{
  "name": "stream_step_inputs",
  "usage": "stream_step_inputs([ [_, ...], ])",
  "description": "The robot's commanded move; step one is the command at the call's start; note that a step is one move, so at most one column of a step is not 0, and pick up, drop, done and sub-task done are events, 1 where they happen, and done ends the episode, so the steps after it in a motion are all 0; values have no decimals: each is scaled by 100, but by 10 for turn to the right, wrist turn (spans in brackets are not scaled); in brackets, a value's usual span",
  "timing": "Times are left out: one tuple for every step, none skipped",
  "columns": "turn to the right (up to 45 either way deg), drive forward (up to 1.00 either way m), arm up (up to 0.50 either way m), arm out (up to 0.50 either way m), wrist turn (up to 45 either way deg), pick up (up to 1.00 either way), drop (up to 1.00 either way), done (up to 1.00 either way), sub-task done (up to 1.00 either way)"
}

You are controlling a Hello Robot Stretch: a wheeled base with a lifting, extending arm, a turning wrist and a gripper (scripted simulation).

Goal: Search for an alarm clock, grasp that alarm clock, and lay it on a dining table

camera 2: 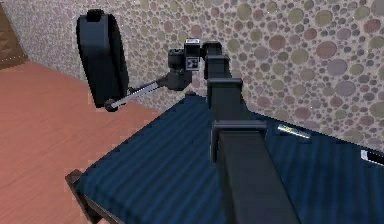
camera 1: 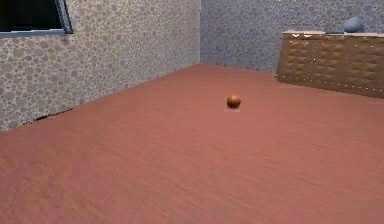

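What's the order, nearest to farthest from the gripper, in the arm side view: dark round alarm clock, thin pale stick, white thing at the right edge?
1. Dark round alarm clock, at the gripper fingers, upper left.
2. Thin pale stick, on the bed, right of the arm.
3. White thing, right edge.

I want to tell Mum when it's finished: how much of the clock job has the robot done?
Looks done: the search and grasp, since a dark round thing, likely the alarm clock, hangs at the fingers, clear of the blue bed. In hand: holding it up. Left: finding a dining table and laying it there; ahead lie floor, an orange ball and a wooden cabinet.
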Motion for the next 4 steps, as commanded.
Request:
stream_step_inputs([
  [0,0,0,0,-450,0,0,0,0],
  [0,0,0,0,-180,0,0,0,0],
  [0,0,0,-36,0,0,0,0,0],
  [-450,0,0,0,0,0,0,0,0],
])
